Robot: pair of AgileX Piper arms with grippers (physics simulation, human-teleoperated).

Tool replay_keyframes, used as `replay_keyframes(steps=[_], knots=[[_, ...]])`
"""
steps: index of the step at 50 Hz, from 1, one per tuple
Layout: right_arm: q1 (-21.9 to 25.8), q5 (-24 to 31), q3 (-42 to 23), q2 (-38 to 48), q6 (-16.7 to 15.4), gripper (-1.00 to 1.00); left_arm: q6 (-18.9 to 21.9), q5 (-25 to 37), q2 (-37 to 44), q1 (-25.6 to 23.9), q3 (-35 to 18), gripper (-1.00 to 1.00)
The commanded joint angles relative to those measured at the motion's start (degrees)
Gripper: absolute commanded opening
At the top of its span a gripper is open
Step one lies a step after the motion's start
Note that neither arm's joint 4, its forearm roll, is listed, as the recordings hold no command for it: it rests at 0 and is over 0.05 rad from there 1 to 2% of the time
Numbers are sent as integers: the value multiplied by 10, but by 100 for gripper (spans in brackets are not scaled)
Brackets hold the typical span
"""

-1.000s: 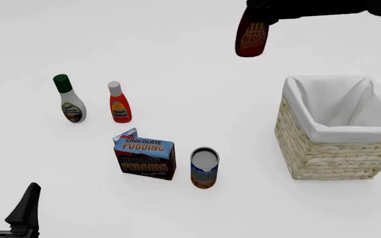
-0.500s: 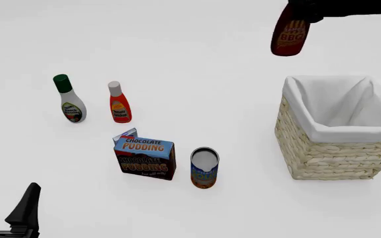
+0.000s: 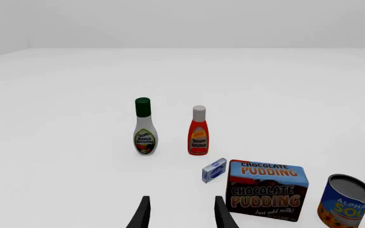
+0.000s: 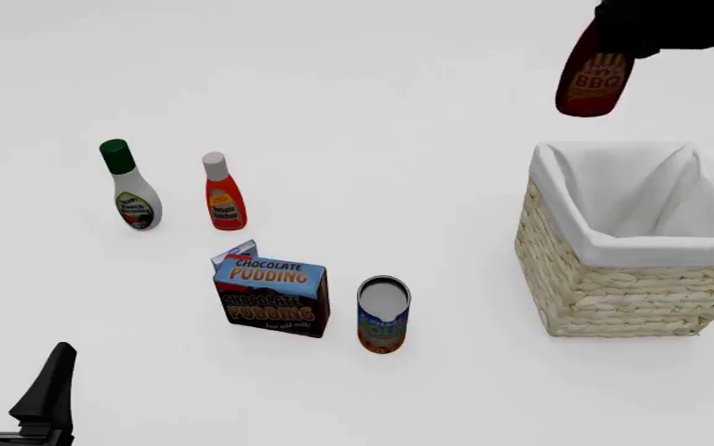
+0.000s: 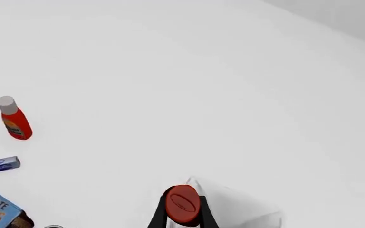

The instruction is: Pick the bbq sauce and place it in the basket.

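Rightward across the top of the front view goes my right hand (image 4: 624, 42) with the small dark maroon-brown bbq sauce bottle (image 4: 591, 85), which half a second ago hung further left. Now the bottle hangs in the air at the upper right of the frame, tilted, its orange-yellow label facing the camera, just above the far left corner of the large square straw-coloured wicker basket (image 4: 605, 288) with its white cloth lining. My right hand pinches the bottle near its red cap (image 5: 182, 204), a finger on each side. My left hand (image 4: 16, 386) sits spread and holding nothing at the lower left of the frame. On the white surface (image 4: 370, 139), at left, stand a white bottle with a green cap (image 4: 130, 186) and an orange-red bottle with a white cap (image 4: 222, 193). Nearer the middle stand a chocolate pudding box (image 4: 271, 295), with a small blue carton (image 4: 235, 253) just behind it, and a can (image 4: 383, 315).
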Motion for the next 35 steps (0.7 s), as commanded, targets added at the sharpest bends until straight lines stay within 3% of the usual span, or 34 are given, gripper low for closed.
replay_keyframes(steps=[1,35], knots=[[-27,-11,23,-18,9,-100,0,0,0,0,0,100],[-123,-76,154,-51,26,-100,0,0,0,0,0,100]])
